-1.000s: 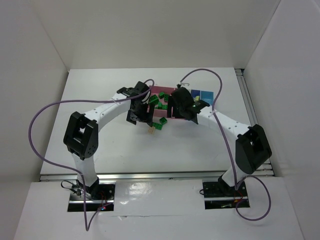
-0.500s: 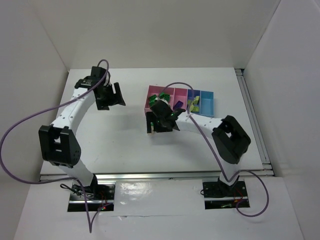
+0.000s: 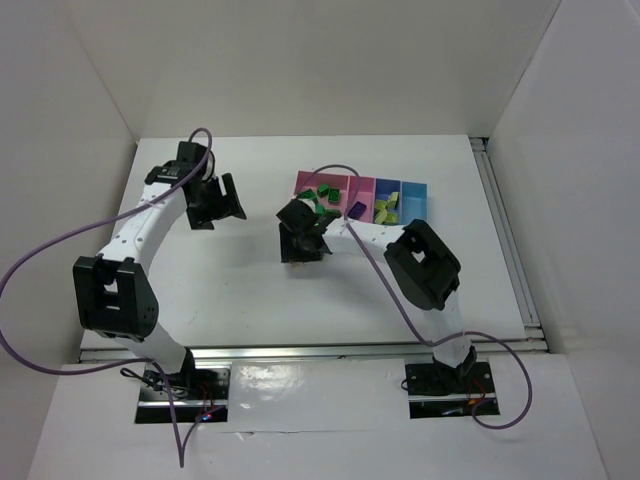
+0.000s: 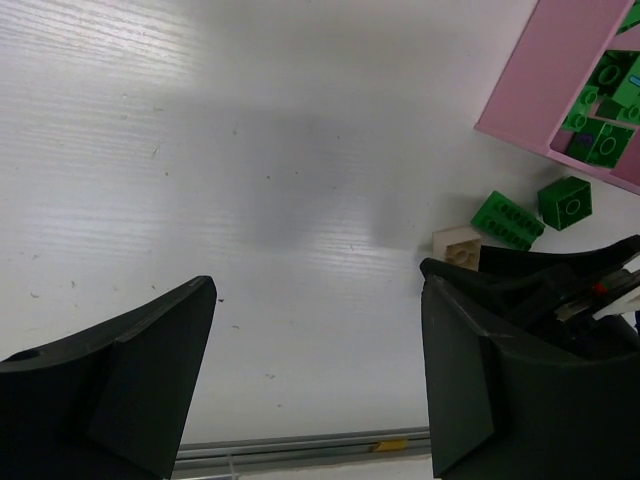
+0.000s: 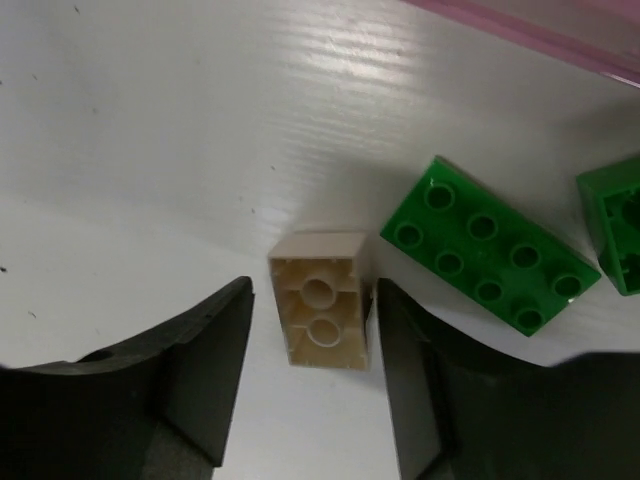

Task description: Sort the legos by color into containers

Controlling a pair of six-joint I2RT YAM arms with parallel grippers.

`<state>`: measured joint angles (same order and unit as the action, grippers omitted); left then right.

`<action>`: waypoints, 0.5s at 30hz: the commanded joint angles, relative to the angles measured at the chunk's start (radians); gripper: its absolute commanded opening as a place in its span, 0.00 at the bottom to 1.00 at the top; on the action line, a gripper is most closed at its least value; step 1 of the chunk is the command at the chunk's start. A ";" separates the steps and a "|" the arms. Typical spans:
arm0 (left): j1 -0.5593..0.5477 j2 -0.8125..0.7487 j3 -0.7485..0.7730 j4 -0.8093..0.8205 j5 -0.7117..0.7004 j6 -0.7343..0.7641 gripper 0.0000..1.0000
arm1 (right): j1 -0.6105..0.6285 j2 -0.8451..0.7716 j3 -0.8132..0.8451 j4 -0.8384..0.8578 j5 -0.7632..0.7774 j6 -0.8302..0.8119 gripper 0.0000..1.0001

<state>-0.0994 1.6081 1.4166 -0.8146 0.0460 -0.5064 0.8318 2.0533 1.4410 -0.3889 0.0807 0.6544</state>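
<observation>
A beige lego (image 5: 320, 312) lies upside down on the white table between the fingers of my right gripper (image 5: 312, 292), which is open and straddles it. A flat dark green lego (image 5: 488, 258) and another green one (image 5: 612, 235) lie just to its right. My left gripper (image 4: 318, 290) is open and empty above bare table, far left of the bins (image 3: 215, 200). The left wrist view shows the beige lego (image 4: 458, 245) and two green ones (image 4: 508, 220). The large pink bin (image 3: 303, 183) holds green legos (image 3: 322, 195).
The narrower pink bin (image 3: 362, 186) holds a purple brick (image 3: 355, 208). The blue bin (image 3: 388, 187) holds yellow-green bricks (image 3: 385, 208). The light blue bin (image 3: 413, 192) ends the row. A metal rail (image 4: 300, 445) runs along the table's near edge.
My left arm has swung away from the bins to the far left of the table. My right gripper has moved left from the bins and come down around the beige lego.
</observation>
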 commanded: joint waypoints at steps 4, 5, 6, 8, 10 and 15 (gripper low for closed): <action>0.032 -0.030 -0.024 0.014 -0.012 -0.020 0.87 | 0.041 0.038 0.088 -0.084 0.126 0.010 0.41; 0.032 -0.039 -0.024 0.014 -0.012 -0.020 0.87 | 0.041 0.024 0.088 -0.093 0.136 0.001 0.37; 0.032 -0.039 -0.024 0.014 -0.003 -0.020 0.87 | 0.041 0.013 0.088 -0.093 0.145 0.001 0.35; 0.032 -0.039 -0.024 0.014 -0.003 -0.020 0.87 | 0.041 -0.051 0.069 -0.079 0.168 -0.010 0.29; 0.032 -0.039 -0.024 0.014 -0.003 -0.020 0.87 | 0.041 -0.157 0.033 -0.067 0.204 -0.010 0.28; 0.032 -0.039 -0.024 0.023 0.029 -0.011 0.87 | -0.107 -0.416 -0.157 -0.083 0.315 0.023 0.28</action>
<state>-0.0696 1.6066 1.3930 -0.8059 0.0502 -0.5079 0.8284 1.8355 1.3499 -0.4557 0.2588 0.6529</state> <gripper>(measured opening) 0.868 0.434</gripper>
